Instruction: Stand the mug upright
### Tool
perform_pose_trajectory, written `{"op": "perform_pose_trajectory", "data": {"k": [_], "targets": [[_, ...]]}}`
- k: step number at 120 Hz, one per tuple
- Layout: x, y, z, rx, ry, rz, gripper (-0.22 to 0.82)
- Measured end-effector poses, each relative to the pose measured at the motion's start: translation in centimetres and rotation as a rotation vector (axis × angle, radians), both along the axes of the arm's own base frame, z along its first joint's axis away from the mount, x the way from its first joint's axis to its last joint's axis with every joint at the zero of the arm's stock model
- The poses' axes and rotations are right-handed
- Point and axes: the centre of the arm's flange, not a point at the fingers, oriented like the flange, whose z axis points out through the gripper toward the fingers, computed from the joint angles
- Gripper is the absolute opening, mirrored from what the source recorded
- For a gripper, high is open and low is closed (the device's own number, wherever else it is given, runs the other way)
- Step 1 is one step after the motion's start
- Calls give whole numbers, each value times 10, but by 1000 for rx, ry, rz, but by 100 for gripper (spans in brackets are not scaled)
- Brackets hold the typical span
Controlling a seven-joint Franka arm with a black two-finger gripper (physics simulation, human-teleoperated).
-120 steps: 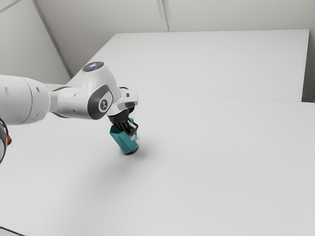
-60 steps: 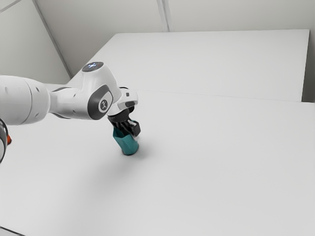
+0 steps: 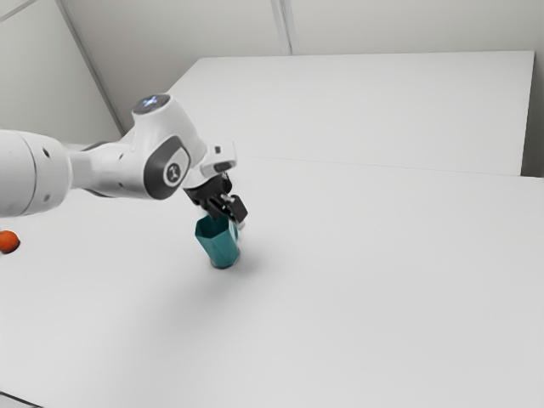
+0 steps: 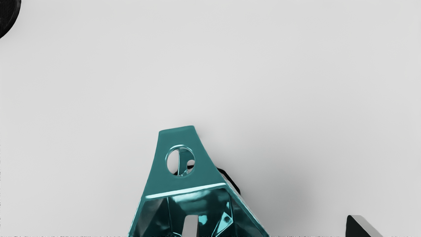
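The teal mug [image 3: 221, 246] rests on its base on the white table, mouth up, its top leaning slightly toward the exterior view's left. Just above its rim is my gripper [image 3: 229, 221]. Looking down in the wrist view, the mug [image 4: 184, 187] shows its mouth and a handle with a round hole. My gripper [image 4: 274, 227] is open: one fingertip [image 4: 190, 227] is over or inside the mug's mouth, and the other fingertip [image 4: 365, 227] stands apart outside it. The mug's lower part is mostly hidden in the wrist view.
An orange ball [image 3: 8, 242] lies at the exterior view's far left, below the arm. The white table [image 3: 365, 280] extends toward the exterior view's right. A black rounded shape [image 4: 7, 14] shows in a corner of the wrist view.
The mug has tipped from a stronger lean to a more upright stance. My hand has since risen slightly and drawn toward the exterior view's left, while the mug stayed put.
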Motion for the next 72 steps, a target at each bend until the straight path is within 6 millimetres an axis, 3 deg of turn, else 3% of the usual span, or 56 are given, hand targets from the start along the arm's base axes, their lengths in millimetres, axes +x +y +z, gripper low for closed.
{"op": "perform_pose_trajectory", "data": {"k": [28,39,57,72], "targets": [[-9,-8,56,-37,-81,-13,53],[3,-13,90,-51,-98,-16,56],[32,-19,162,-49,-38,-17,58],[55,-7,186,-17,66,15,59]]}}
